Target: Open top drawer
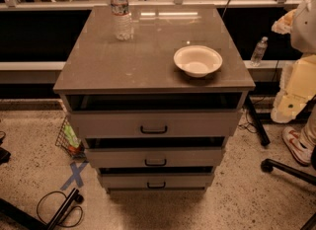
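Note:
The top drawer [154,123] is the widest of three grey drawers in the cabinet, with a small black pull handle [153,130] at its centre. A dark gap shows between its front and the countertop [123,61], so it stands a little way out. My arm's cream-white links are at the right edge of the view. My gripper [286,109] is held above countertop height there, to the right of the cabinet and well apart from the handle.
A water bottle [120,12] and a white bowl [197,61] stand on the countertop. The two lower drawers [155,158] sit below. A wire basket [69,140] is at the cabinet's left, cables and a bar on the floor, and a shoe [296,145] and chair legs at the right.

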`<state>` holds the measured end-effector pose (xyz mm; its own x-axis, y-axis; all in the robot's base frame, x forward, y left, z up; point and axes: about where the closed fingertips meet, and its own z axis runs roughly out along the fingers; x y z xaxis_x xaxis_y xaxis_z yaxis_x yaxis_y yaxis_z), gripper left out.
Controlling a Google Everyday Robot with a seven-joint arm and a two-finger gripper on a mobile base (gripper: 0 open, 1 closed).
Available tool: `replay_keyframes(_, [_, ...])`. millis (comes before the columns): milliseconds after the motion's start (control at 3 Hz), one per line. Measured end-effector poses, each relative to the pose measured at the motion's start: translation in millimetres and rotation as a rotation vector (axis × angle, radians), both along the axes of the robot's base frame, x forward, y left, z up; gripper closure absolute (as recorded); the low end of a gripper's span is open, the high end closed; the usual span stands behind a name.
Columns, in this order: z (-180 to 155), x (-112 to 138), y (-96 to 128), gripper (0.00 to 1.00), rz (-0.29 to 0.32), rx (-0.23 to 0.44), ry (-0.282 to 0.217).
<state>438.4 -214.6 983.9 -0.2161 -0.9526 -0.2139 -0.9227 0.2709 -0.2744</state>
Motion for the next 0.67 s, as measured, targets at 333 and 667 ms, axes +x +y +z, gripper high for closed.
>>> replay_keyframes(333, [0.1,0.0,0.0,0.00,0.000,0.000,0.000])
replay_keyframes(667, [-26.6,6.8,2.3,0.00,0.013,0.055,-0.009])
